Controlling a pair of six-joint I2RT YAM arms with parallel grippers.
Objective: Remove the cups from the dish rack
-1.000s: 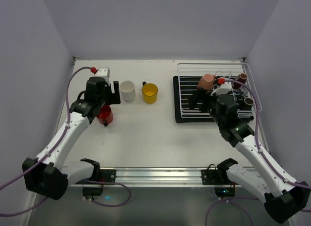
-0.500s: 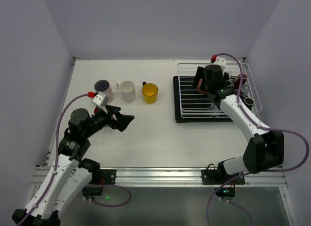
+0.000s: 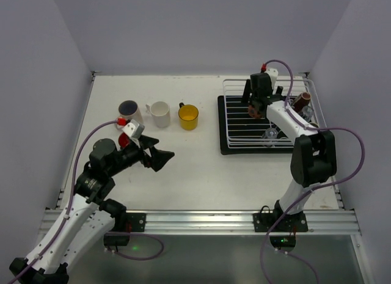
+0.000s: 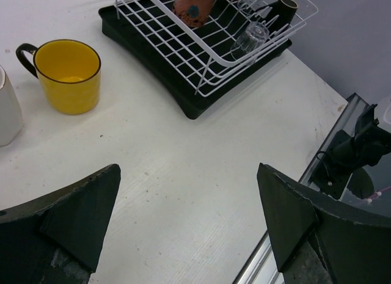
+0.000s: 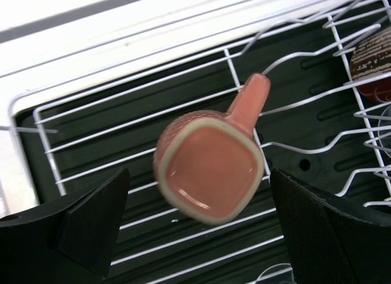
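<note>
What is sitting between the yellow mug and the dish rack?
Nothing: only bare table lies between the yellow mug and the dish rack, clearest in the left wrist view.

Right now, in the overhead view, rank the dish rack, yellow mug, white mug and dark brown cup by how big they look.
1. dish rack, by far the largest.
2. yellow mug and white mug, too alike to rank.
3. dark brown cup, smallest, though partly hidden in the rack.
</note>
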